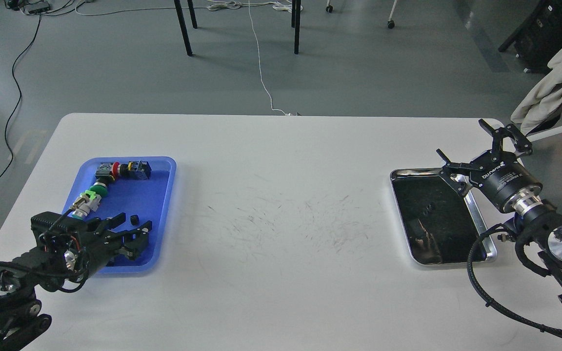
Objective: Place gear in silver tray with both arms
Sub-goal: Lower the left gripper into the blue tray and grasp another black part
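The left arm (27,273) comes in low from the bottom-left corner and reaches forward and to the right, its wrist lying nearly level over the near end of the blue plastic tray (164,204). The left end effector (137,231) has its two black fingers spread apart; a small black gear-like part (134,219) lies on the blue floor in the gap between the fingertips.

The right arm (539,219) enters from the bottom-right corner and slants up and to the left, its silver wrist ring near the tray's right rim. The right end effector (481,151) is wide open, one finger pointing left over the far right corner of the silver tray (403,214), the other raised toward the table's far edge. It holds nothing.

The silver tray sits on the white table (281,204) at the right, well apart from the blue tray at the left. Its long axis runs from near to far, tilted slightly so the far end leans left. Its dark floor reflects the arm.

In the blue tray's far half a row of parts runs diagonally: a silver-and-green connector (86,202), a green-capped push button (99,187), and a red-and-yellow switch (125,169).
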{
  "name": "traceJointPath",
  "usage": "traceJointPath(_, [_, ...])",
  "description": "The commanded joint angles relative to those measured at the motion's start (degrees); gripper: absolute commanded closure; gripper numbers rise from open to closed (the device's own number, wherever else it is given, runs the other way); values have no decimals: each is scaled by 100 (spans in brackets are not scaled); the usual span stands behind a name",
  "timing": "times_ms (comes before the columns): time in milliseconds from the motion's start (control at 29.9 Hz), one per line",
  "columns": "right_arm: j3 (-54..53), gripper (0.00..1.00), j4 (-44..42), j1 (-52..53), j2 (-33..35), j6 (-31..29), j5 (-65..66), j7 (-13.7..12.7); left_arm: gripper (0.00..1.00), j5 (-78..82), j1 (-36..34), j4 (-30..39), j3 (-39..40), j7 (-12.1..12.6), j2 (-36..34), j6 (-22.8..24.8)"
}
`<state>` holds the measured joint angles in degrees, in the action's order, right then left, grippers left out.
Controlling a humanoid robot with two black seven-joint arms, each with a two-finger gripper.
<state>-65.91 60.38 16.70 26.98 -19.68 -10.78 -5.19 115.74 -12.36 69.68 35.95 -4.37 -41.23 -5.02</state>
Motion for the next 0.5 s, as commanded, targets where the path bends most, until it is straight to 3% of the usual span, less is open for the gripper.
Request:
traceJointPath(0, [0, 3, 9, 0, 0, 0, -3, 0, 51, -17, -38, -112, 0, -3, 10, 1])
traceJointPath(167, [0, 3, 18, 0, -9, 0, 6, 0, 59, -25, -47, -200, 0, -38, 18, 1])
traceJointPath(201, [8, 3, 9, 0, -9, 0, 6, 0, 70, -25, -47, -200, 0, -47, 18, 1])
traceJointPath(268, [0, 3, 9, 0, -9, 0, -3, 0, 83, -25, -47, -218, 0, -47, 27, 1])
traceJointPath(468, [0, 3, 18, 9, 0, 0, -3, 0, 92, -34, -73, -262, 9, -90, 36, -8])
